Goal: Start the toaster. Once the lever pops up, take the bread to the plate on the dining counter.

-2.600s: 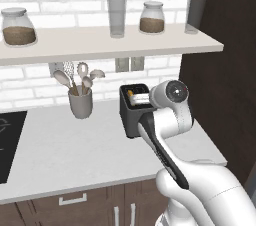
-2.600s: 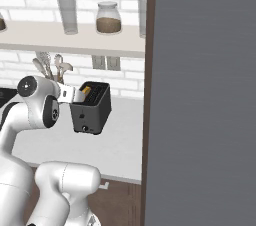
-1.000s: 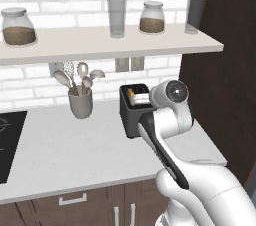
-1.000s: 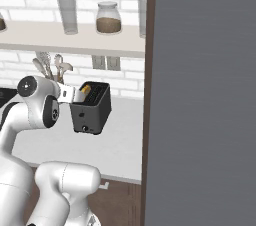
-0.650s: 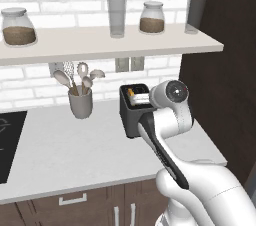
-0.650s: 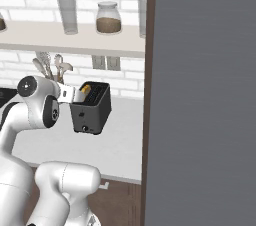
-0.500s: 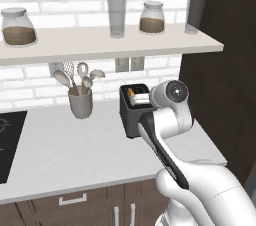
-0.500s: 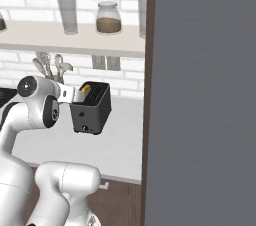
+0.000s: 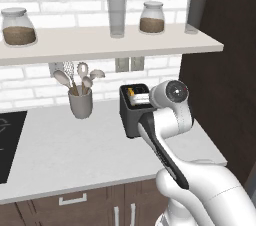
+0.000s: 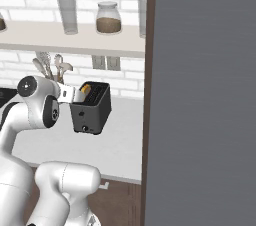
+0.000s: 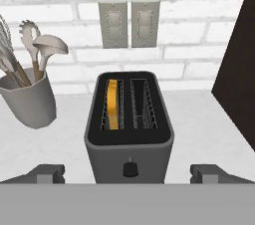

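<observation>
We're working at the grey counter (image 9: 75, 155), facing the back brick wall. The toaster (image 11: 129, 132) is sitting near the counter's back edge, toward its right end, just left of the dark cabinet side (image 9: 225, 70); the utensil crock (image 11: 27, 102) is standing well apart to its left. The bread (image 11: 114, 103) is sitting down in the left slot as the hand view shows it, only its golden crust showing at the top.

The gripper (image 11: 129, 173) is hovering in front of the toaster at about the height of its front face, jaws spread wide and holding nothing, one fingertip showing off each side of the body.

We're judging the step as starting the toaster, with nothing yet pressed. The small black control (image 11: 130, 168) low on the front centre is what we're lining up on (whether it's a lever or a knob we can't tell). To do this well, we're suggesting bringing the jaws together first, so one fingertip lands on the control instead of straddling the body, then pushing straight down, keeping the wrist square so the toaster isn't sliding back toward the wall.
</observation>
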{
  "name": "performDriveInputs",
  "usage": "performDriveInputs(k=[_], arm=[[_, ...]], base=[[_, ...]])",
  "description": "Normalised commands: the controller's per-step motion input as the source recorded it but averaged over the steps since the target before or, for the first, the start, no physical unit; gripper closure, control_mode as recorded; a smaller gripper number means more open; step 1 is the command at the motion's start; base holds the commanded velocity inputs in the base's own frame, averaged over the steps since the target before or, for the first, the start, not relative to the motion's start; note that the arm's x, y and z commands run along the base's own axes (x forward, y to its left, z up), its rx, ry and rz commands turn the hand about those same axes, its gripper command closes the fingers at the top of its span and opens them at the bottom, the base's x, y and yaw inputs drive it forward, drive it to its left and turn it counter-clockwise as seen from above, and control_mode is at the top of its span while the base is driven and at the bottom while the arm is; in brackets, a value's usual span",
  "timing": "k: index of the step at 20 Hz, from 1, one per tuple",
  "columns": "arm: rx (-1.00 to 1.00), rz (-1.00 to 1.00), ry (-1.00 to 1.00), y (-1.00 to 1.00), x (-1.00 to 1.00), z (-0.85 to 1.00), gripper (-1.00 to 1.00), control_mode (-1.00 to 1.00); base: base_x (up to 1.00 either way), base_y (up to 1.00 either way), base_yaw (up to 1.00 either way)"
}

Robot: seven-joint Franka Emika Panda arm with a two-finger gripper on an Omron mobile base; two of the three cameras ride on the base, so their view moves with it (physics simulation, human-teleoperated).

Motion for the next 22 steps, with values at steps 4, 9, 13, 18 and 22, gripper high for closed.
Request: performDriveInputs(k=[4, 9, 13, 18, 22], arm=[[0.0, 0.0, 0.0, 0.0, 0.0, 0.0, -1.0, -1.0], [0.0, 0.0, 0.0, 0.0, 0.0, 0.0, -1.0, -1.0], [0.0, 0.0, 0.0, 0.0, 0.0, 0.0, -1.0, -1.0], [0.0, 0.0, 0.0, 0.0, 0.0, 0.0, -1.0, -1.0], [0.0, 0.0, 0.0, 0.0, 0.0, 0.0, -1.0, -1.0]], base=[[0.0, 0.0, 0.0], [0.0, 0.0, 0.0], [0.0, 0.0, 0.0], [0.0, 0.0, 0.0], [0.0, 0.0, 0.0]])
